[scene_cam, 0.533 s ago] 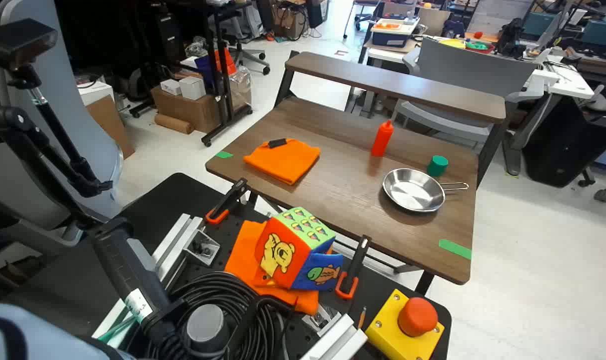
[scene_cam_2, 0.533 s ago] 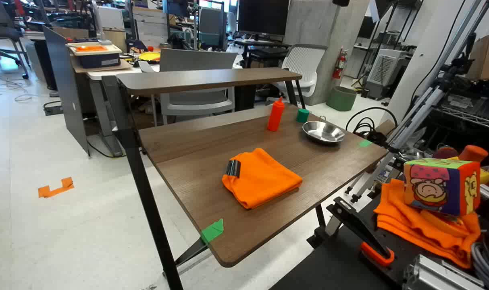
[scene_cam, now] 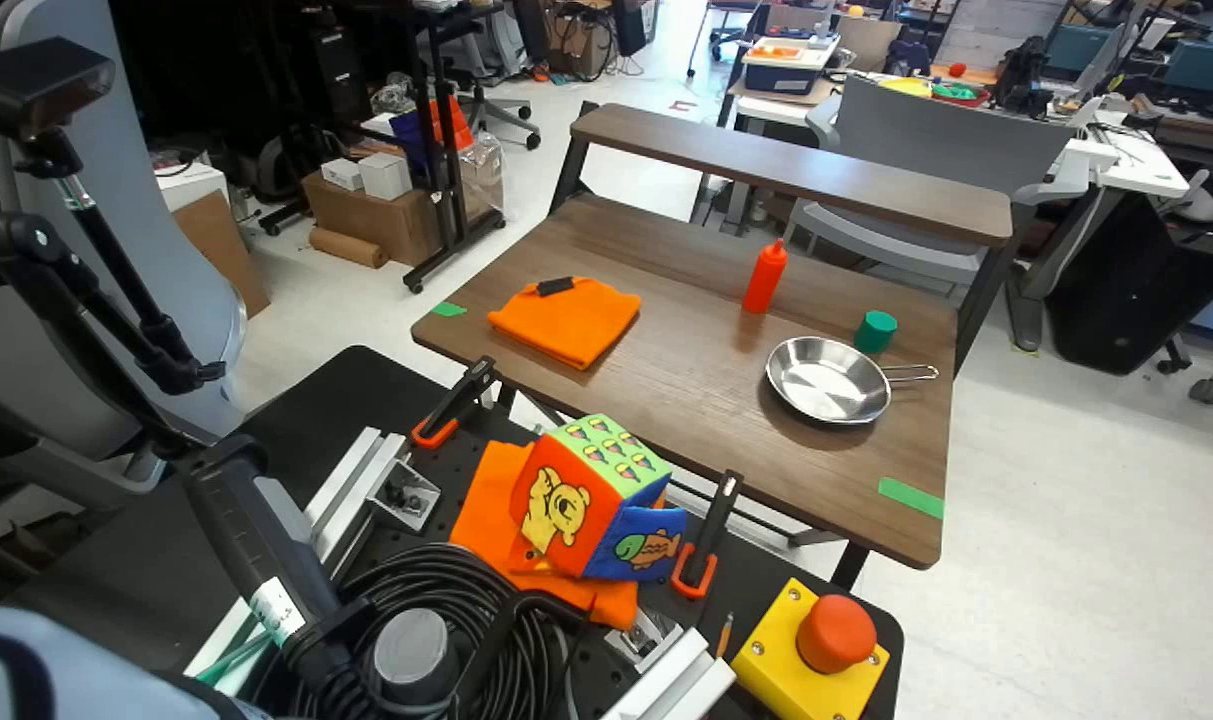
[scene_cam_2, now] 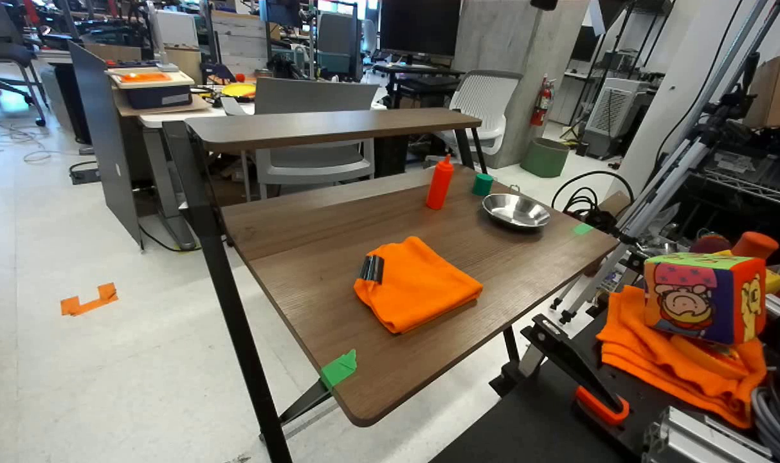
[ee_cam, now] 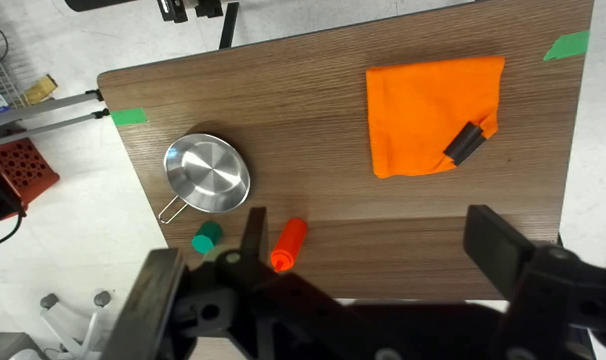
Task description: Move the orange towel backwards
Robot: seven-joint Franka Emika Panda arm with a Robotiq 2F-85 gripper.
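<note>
The orange towel [scene_cam: 566, 320] lies folded flat on the brown table [scene_cam: 681, 330], near its end with a green tape strip. A black clip sits on one towel corner. The towel also shows in an exterior view [scene_cam_2: 422, 286] and in the wrist view [ee_cam: 427, 115]. My gripper [ee_cam: 367, 215] shows in the wrist view, and its fingertips show at the top edge of one exterior view. Its fingers are wide apart with nothing held between them. It is high above the table, and the towel lies beyond the fingertips in the picture. No gripper shows in the other exterior view.
A red bottle [scene_cam: 765, 277] stands upright, and a steel pan [scene_cam: 828, 380] and green cup [scene_cam: 875, 332] are at the other end. A raised shelf [scene_cam_2: 338, 125] runs along one long side. A soft cube [scene_cam: 591, 500] lies on another orange cloth [scene_cam: 491, 490] on the black bench.
</note>
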